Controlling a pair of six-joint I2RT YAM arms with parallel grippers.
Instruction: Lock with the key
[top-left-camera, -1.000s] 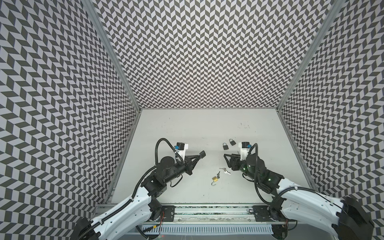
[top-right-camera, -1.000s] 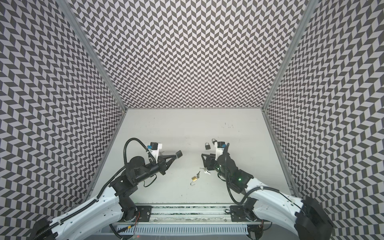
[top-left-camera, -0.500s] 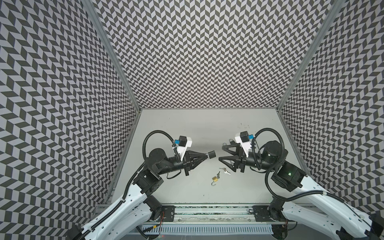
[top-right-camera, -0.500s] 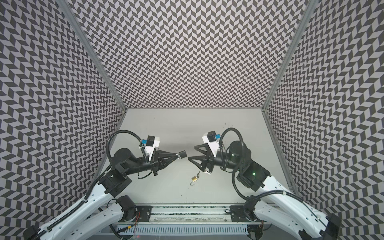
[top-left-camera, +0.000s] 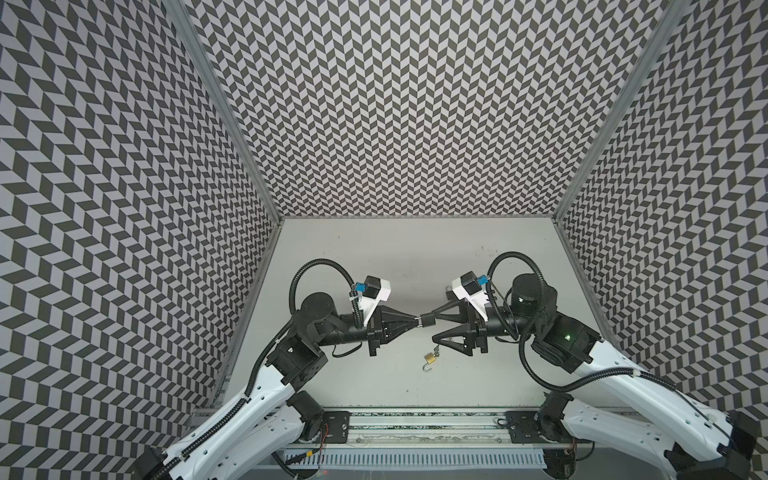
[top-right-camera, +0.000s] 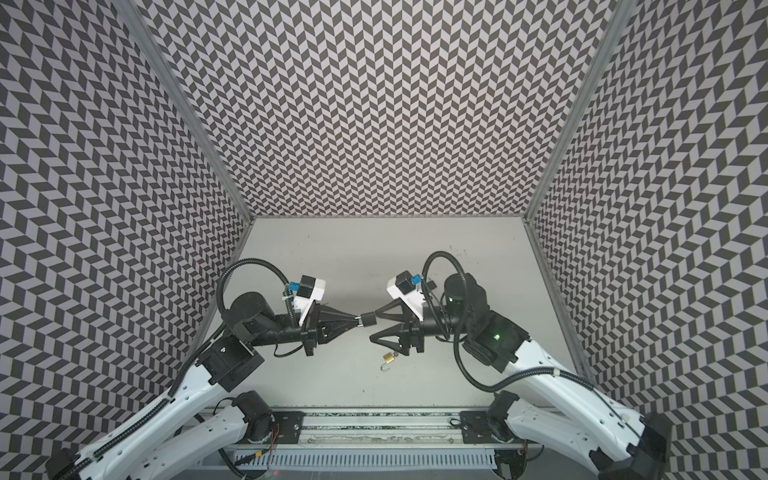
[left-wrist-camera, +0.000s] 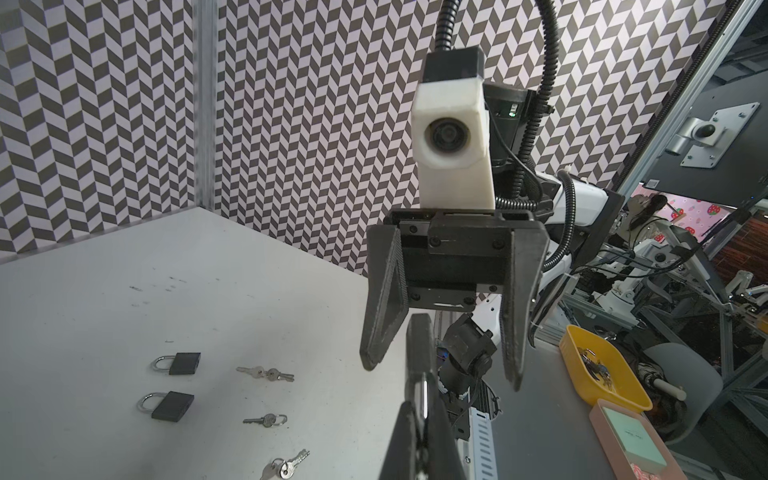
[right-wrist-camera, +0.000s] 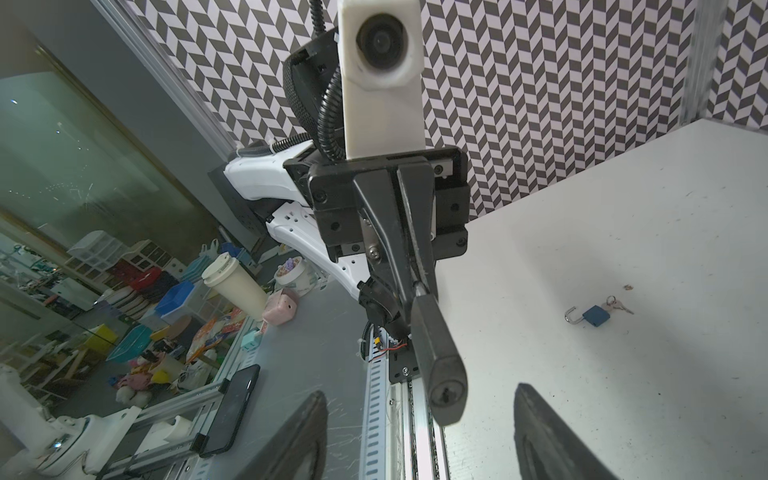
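Observation:
My left gripper (top-left-camera: 417, 322) (top-right-camera: 358, 321) is shut on the shackle of a black padlock (top-left-camera: 428, 321) (top-right-camera: 368, 320), held in the air over the table's middle. In the right wrist view the padlock (right-wrist-camera: 436, 353) points its keyhole end at the camera, with the left gripper (right-wrist-camera: 419, 286) behind it. My right gripper (top-left-camera: 434, 330) (top-right-camera: 374, 330) faces it, open and holding nothing. The padlock's body (left-wrist-camera: 419, 349) reaches into the gap between the right gripper's fingers (left-wrist-camera: 380, 332), nearer one of them. Several small silver keys (left-wrist-camera: 266, 374) lie on the table; none is held.
A brass padlock (top-left-camera: 430, 358) (top-right-camera: 388, 356) with open shackle lies under the right gripper. Two black padlocks (left-wrist-camera: 178, 363) (left-wrist-camera: 168, 405) lie beside key pairs (left-wrist-camera: 266, 420) (left-wrist-camera: 286, 465). A blue open padlock (right-wrist-camera: 595, 316) with keys lies on the grey table (top-left-camera: 415, 257). Patterned walls enclose three sides.
Both arms rose from the table and swung toward each other. The left gripper carried the black padlock rightward to the right gripper, which came up from beside the keys, still open.

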